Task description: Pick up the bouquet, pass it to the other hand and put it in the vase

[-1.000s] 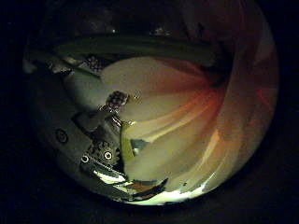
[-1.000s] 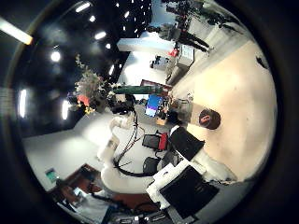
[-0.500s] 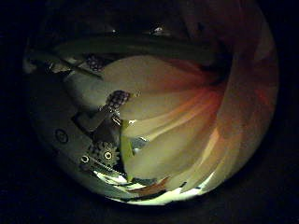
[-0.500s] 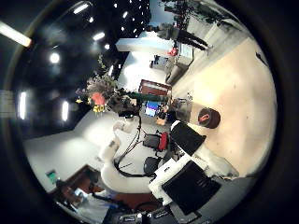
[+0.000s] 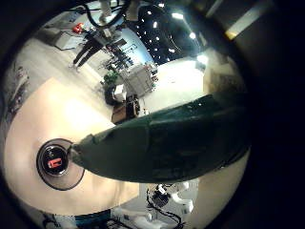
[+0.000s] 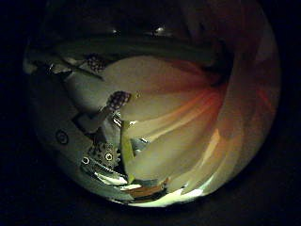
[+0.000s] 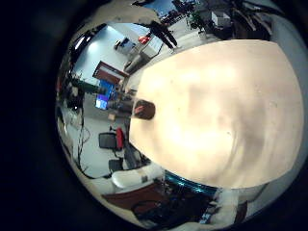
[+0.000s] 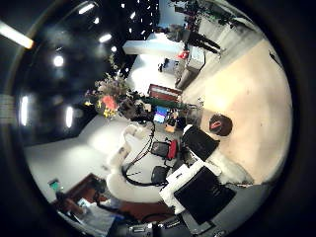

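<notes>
Bouquet wrap fills the left hand's little-finger palm view, its long axis running across the picture and tapering toward the vase standing on the desk below; pale petals press close against the thumb-side camera, with left hand fingers curled beside them, seemingly clasping the bouquet. Farther off, the right palm's view catches the flowers held aloft, well apart from it, and the vase on the desk. Right hand's fingers: cannot tell. The handover looks already made
</notes>
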